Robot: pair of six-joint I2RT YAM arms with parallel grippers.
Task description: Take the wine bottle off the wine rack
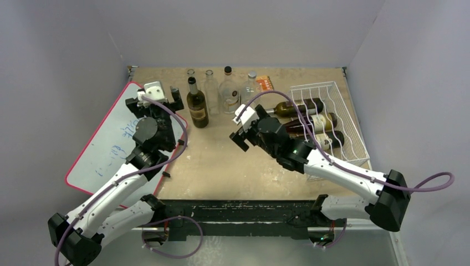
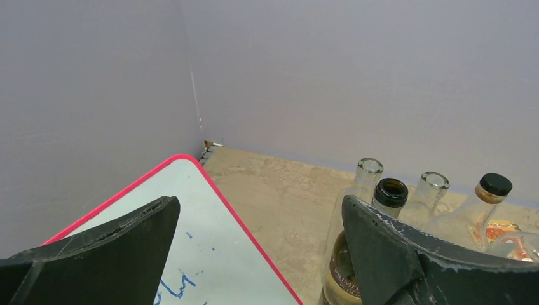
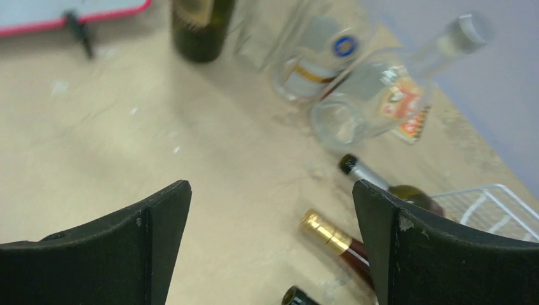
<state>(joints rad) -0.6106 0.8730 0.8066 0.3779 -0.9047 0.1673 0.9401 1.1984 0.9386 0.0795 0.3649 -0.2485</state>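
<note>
The white wire wine rack stands at the table's right side, with three wine bottles lying in its cradles, necks pointing left. In the right wrist view I see a silver-capped neck, a gold-capped neck and a black bottle top, with rack wire behind. My right gripper hovers open just left of those necks, holding nothing. My left gripper is open and empty over the whiteboard corner, far from the rack.
A dark wine bottle stands upright at the back centre, with four clear bottles behind and beside it. A red-edged whiteboard lies at the left. Grey walls enclose the table on three sides.
</note>
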